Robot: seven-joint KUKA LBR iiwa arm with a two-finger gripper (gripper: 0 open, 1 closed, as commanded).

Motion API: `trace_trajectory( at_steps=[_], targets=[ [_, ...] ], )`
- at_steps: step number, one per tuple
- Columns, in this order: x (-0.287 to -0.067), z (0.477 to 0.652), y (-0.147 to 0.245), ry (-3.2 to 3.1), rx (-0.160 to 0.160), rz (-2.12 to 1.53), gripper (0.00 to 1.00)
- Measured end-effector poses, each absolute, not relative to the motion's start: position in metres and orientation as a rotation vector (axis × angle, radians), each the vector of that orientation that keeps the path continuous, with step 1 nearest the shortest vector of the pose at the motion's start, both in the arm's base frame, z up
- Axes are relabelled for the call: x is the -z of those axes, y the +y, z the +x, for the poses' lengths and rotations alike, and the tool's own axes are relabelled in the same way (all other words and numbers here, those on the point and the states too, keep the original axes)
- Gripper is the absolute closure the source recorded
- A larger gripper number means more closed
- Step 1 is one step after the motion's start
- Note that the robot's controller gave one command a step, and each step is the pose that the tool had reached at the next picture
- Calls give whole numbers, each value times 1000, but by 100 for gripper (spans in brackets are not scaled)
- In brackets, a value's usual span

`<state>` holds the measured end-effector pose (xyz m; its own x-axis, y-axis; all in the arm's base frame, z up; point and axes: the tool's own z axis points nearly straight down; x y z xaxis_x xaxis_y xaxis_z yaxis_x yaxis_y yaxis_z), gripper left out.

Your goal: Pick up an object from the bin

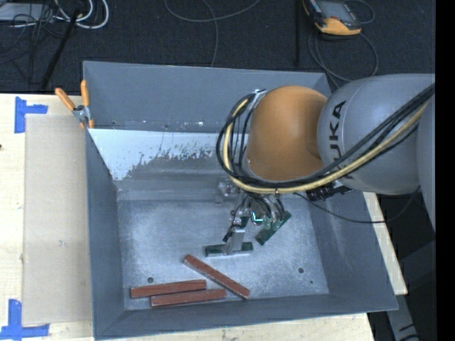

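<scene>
My pincer (pixel 237 246) hangs low over the grey bin's (pixel 142 219) floor, just beyond the slanted brown stick (pixel 217 276). I cannot tell whether it is apart or together. Two more brown sticks (pixel 168 288) lie side by side just left of that slanted one.

arm (pixel 370 137) in from the right, claw (pixel 239 241) low, downward
</scene>
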<state>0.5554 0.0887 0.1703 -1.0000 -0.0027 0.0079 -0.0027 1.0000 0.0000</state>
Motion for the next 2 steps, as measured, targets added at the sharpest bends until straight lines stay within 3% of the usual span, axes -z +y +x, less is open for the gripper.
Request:
trace_trajectory(
  at_steps=[1, 2],
  targets=[
    [-66, 539, 56, -3134, 0, -37, 0],
    [-70, 541, 57, -3141, 1, -38, 100]
  ],
)
